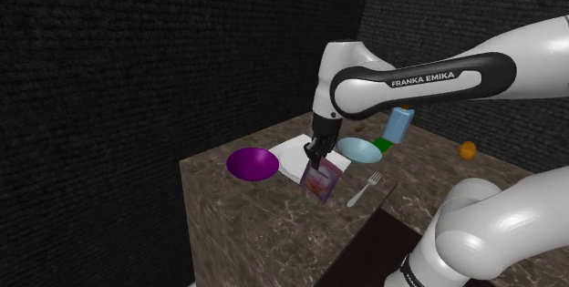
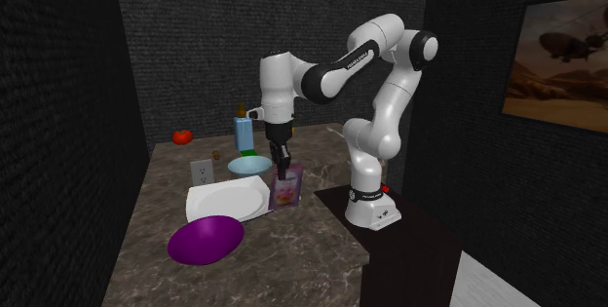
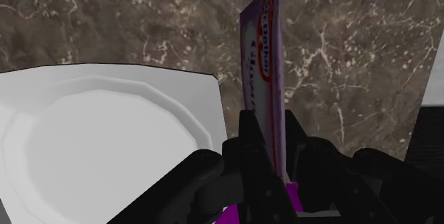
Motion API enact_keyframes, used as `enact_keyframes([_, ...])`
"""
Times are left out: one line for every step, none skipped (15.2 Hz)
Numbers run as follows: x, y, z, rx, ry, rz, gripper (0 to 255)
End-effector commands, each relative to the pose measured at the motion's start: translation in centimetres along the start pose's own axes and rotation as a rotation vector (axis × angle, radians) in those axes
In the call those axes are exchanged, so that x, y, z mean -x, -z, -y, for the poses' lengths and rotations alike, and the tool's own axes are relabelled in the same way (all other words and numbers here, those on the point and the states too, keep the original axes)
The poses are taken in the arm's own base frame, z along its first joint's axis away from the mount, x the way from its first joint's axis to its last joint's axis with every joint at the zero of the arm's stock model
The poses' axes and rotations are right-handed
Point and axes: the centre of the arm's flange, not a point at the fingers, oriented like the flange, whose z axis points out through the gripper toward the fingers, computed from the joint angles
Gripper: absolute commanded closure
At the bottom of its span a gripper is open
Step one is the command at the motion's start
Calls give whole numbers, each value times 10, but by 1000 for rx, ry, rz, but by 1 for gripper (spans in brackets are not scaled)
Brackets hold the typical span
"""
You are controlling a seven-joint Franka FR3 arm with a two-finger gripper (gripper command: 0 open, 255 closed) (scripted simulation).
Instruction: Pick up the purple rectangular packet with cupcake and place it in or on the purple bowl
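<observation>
Rough black walls (image 1: pixel 137 57) closed in a dark brown counter (image 1: pixel 246 230) of white-veined marble, flat and polished. At the middle of the shoulder view my claw (image 1: pixel 315 156) was clenched on the top edge of the purple cupcake packet (image 1: pixel 321 181). It was a thin, glossy rectangle that hung tilted below the fingers, its lower corner near the stone. I judged it lifted, though I could not tell for certain that it cleared the counter. The wrist view gave it to me edge-on, pinched across its flat faces, which I took to be the only grip so slim a thing allows. The purple bowl (image 1: pixel 253 163), round, shallow and smooth, sat to the packet's left, near but apart, with a square white plate (image 1: pixel 292 151) behind the gap between them. A pale blue bowl (image 1: pixel 361 148) and a fork (image 1: pixel 365 189) lay to the right. The carry to the purple bowl looked short, past the plate's corner.
</observation>
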Motion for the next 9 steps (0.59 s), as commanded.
enact_keyframes([0,10,0,0,0,0,255])
enact_keyframes([0,15,0,0,0,0,255])
enact_keyframes([0,21,0,0,0,0,255])
enact_keyframes([0,26,0,0,0,0,255])
enact_keyframes([0,31,0,0,0,0,255])
enact_keyframes([1,36,0,0,0,0,255])
enact_keyframes([1,42,0,0,0,0,255])
enact_keyframes([1,47,0,0,0,0,255])
enact_keyframes([1,52,0,0,0,0,255])
